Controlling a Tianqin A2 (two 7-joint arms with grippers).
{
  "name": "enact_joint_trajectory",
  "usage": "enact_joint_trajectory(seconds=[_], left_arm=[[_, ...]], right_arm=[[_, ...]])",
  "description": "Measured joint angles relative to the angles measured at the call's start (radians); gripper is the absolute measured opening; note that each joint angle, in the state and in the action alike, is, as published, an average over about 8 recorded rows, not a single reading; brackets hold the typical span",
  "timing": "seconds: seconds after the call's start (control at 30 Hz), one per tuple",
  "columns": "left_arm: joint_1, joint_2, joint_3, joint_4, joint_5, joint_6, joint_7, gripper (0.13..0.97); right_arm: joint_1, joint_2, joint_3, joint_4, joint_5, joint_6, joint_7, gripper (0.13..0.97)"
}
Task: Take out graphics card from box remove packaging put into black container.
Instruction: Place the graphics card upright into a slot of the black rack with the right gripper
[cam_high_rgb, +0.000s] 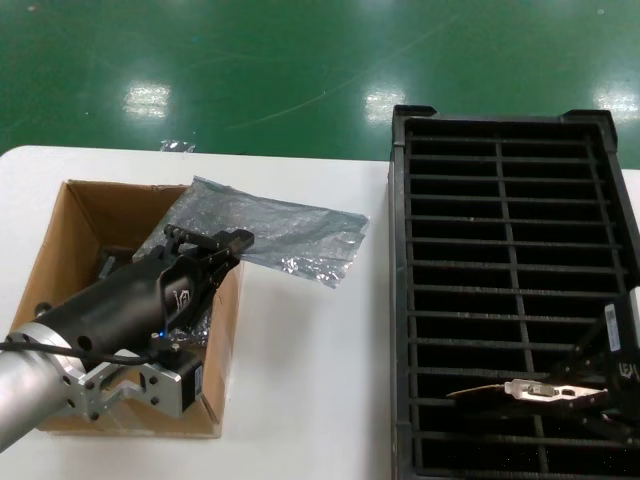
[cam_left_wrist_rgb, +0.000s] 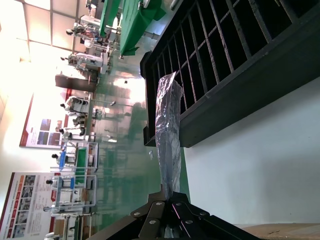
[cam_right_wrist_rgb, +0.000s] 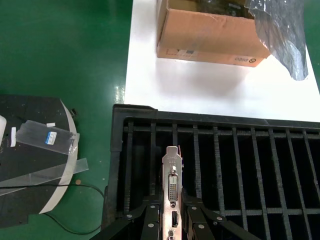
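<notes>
White table: right gripper (cam_high_rgb: 590, 388) clamps graphics card (cam_high_rgb: 520, 390) over black container (cam_high_rgb: 510, 160).

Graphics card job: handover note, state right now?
Left end effector: shut on the packaging, held over the box edge; the bag sticks out above the table.
Right end effector: shut on the graphics card, over the near slots of the black container.
Done: card out of box and unbagged.
Left: lower card into a slot, release; drop the empty bag.
</notes>
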Motion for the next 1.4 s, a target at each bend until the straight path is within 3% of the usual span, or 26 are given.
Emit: enact_joint_trajectory(seconds=[0.5,1.4], left_arm=[[0.000,0.000,0.000,0.000,0.000,0.000,0.000,0.138],[0.000,0.000,0.000,0.000,0.000,0.000,0.000,0.138]], right_arm=[[-0.002,0.040,0.022,0.076,0.048,0.000,0.012,0.191],[0.035,0.010,-0.078,0.037,-0.019,0.000,-0.043,0.191]])
